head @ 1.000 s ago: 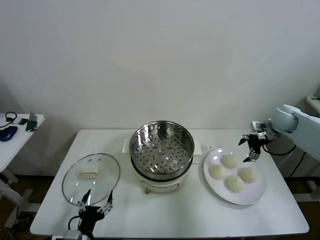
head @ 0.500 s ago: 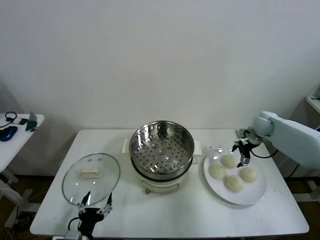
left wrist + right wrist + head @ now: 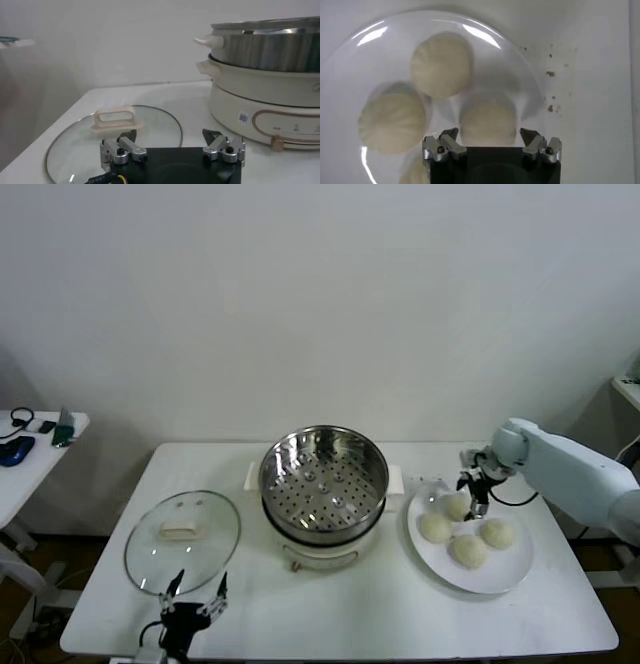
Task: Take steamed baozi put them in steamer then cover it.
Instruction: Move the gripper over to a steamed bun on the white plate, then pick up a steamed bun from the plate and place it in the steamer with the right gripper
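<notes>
The right gripper (image 3: 490, 135) hangs just above the rearmost of the four steamed baozi (image 3: 458, 505) on the white plate (image 3: 515, 569), its fingers spread to either side of that bun without visibly pinching it, while the left gripper (image 3: 170, 140) waits with fingers spread at the near table edge beside the cover (image 3: 183, 540). The head view alone shows the steamer (image 3: 324, 474) standing empty mid-table (the right wrist view adds brown specks beside the plate). The white table (image 3: 350, 609) stands against a plain white wall.

Head view high, looking down on table (image 3: 350, 614); wrist views close: left level, right straight down.
</notes>
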You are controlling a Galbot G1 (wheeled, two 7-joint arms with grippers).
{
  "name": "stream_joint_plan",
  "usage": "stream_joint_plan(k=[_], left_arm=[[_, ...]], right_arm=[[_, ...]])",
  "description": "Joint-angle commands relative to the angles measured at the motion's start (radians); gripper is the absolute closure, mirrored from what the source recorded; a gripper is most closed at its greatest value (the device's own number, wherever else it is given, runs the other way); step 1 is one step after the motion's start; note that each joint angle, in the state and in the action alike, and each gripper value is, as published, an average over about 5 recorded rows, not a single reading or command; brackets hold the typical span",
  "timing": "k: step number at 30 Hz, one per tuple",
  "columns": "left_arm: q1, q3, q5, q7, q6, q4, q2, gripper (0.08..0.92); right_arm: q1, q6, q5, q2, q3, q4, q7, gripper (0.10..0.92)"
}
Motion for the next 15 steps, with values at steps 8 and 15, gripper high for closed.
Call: stream_joint_plan(k=[8,15], left_arm=[[0.011,0.005,0.018,-0.003,-0.006,-0.015,-0.004,0.177],[0.026,0.006,0.024,-0.004,-0.008,-0.037,-0.002,0.177]], right_arm=[[0.132,0.033,0.042,-0.041,-0.081,0.102,-0.024,0.312],[0.587,0.151,0.194,-0.035,-0.372,0.308,-0.055,0.311]])
